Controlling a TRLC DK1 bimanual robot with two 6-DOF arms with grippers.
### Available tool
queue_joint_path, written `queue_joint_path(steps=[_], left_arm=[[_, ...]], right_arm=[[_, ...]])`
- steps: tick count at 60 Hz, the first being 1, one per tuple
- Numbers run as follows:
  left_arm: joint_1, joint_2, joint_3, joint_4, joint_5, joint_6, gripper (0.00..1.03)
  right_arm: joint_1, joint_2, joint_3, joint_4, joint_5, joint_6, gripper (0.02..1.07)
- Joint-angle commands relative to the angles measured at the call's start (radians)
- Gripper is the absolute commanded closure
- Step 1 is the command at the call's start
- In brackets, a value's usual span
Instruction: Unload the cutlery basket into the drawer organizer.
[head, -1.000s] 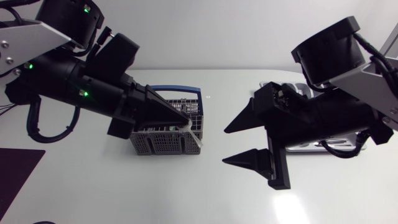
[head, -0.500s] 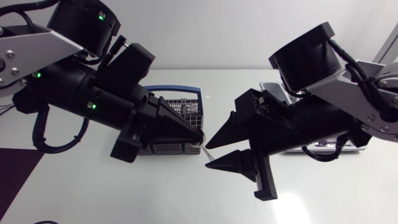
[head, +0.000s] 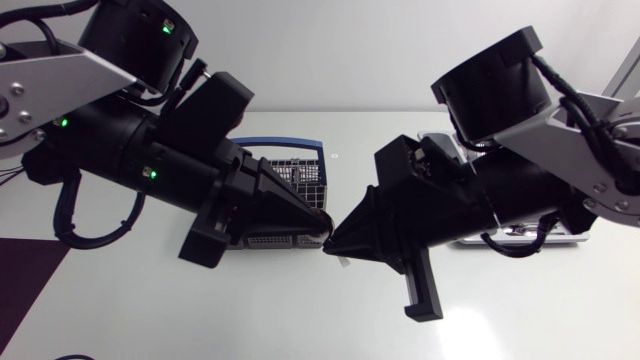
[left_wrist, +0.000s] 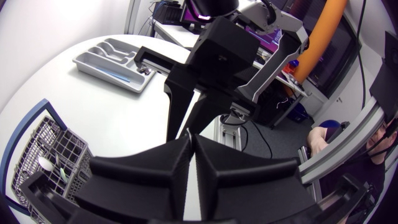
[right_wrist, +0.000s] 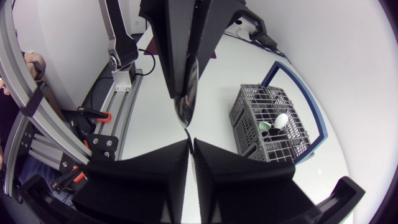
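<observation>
This looks like a mid-air handover above the worktop (head: 400, 130), just right of the cutlery basket (head: 275, 241). The left tool (head: 322, 222) has its fingers pinched nearly together on a shiny metal utensil (right_wrist: 185, 111). The right tool (head: 338, 238), tip to tip with it, is narrowed to a slit on the other end (a shallow hold, I judge). The left should loosen only once the right grips firmly; the utensil then goes right to the drawer organizer (left_wrist: 99, 73), well apart.

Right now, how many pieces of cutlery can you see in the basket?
2: a white spoon and a pale green piece right beside it, both standing in the cutlery basket. The mesh walls may hide others.
</observation>
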Motion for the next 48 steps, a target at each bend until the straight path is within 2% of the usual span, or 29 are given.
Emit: queue_joint_path(steps=[1,4,5,10,11,12,13,19,25,27,28,32,35,40,48], left_arm=[[0.011,0.015,-0.019,0.012,0.014,0.018,0.71],[0.019,0.015,-0.014,0.012,0.013,0.018,0.71],[0.022,0.015,-0.013,0.014,0.013,0.016,0.67],[0.038,0.016,-0.002,0.024,0.007,-0.005,0.30],[0.038,0.016,-0.001,0.028,0.005,-0.008,0.25],[0.044,0.018,0.002,0.040,-0.001,-0.025,0.12],[0.050,0.021,0.005,0.049,-0.010,-0.037,0.07],[0.073,0.021,0.018,0.098,-0.042,-0.092,0.05],[0.099,0.026,0.033,0.156,-0.127,-0.158,0.04],[0.108,0.026,0.036,0.170,-0.162,-0.165,0.04],[0.114,0.029,0.038,0.186,-0.216,-0.171,0.04],[0.117,0.044,0.036,0.212,-0.337,-0.186,0.04],[0.122,0.061,0.033,0.215,-0.398,-0.204,0.04],[0.136,0.075,0.021,0.215,-0.443,-0.232,0.04],[0.177,0.093,0.025,0.213,-0.458,-0.301,0.05]], right_arm=[[0.012,0.014,0.011,0.003,-0.004,0.029,1.02],[0.012,0.018,0.011,-0.002,-0.006,0.029,1.02],[0.012,0.021,0.011,-0.005,-0.004,0.027,1.02],[0.012,0.027,0.000,-0.008,-0.004,0.026,1.02],[0.012,0.028,-0.002,-0.008,-0.004,0.026,1.02],[0.012,0.030,-0.006,-0.011,-0.003,0.024,1.02],[0.012,0.033,-0.011,-0.013,-0.001,0.023,1.02],[0.008,0.034,-0.032,-0.024,0.005,0.012,1.02],[-0.014,0.031,-0.060,-0.045,0.013,-0.011,1.02],[-0.029,0.027,-0.068,-0.054,0.013,-0.025,1.02],[-0.038,0.025,-0.074,-0.060,0.014,-0.034,1.02],[-0.071,0.019,-0.088,-0.066,0.017,-0.049,1.02],[-0.101,0.014,-0.098,-0.076,0.017,-0.066,1.02],[-0.152,0.005,-0.111,-0.091,0.017,-0.094,1.02],[-0.216,-0.001,-0.131,-0.102,0.022,-0.135,1.02]])
